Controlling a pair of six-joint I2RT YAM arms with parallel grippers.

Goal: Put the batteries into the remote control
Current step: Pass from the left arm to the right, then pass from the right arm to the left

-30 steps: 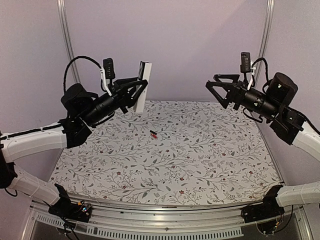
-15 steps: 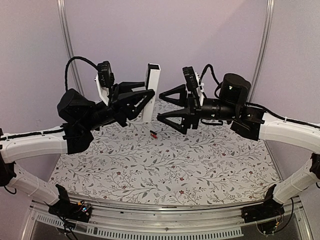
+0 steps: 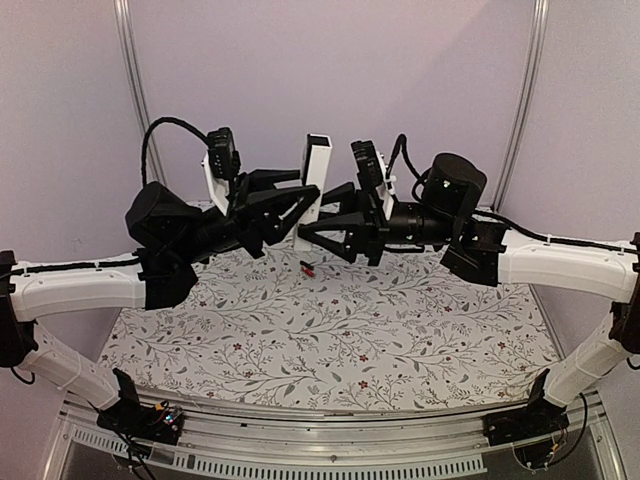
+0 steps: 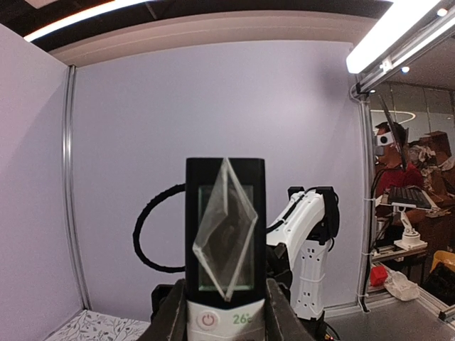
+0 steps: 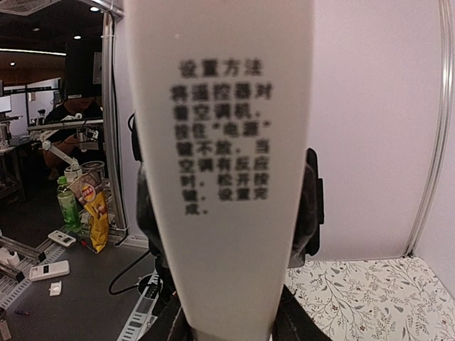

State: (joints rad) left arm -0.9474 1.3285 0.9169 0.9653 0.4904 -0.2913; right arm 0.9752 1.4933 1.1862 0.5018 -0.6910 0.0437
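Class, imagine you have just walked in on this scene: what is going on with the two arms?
The left gripper holds the remote control upright in the air above the table, clamped around its middle, with the display side facing its own camera. The right gripper meets it from the opposite side, one finger on either side of the printed back. Whether it is actually squeezing cannot be told. Two batteries lie on the table below, not picked up.
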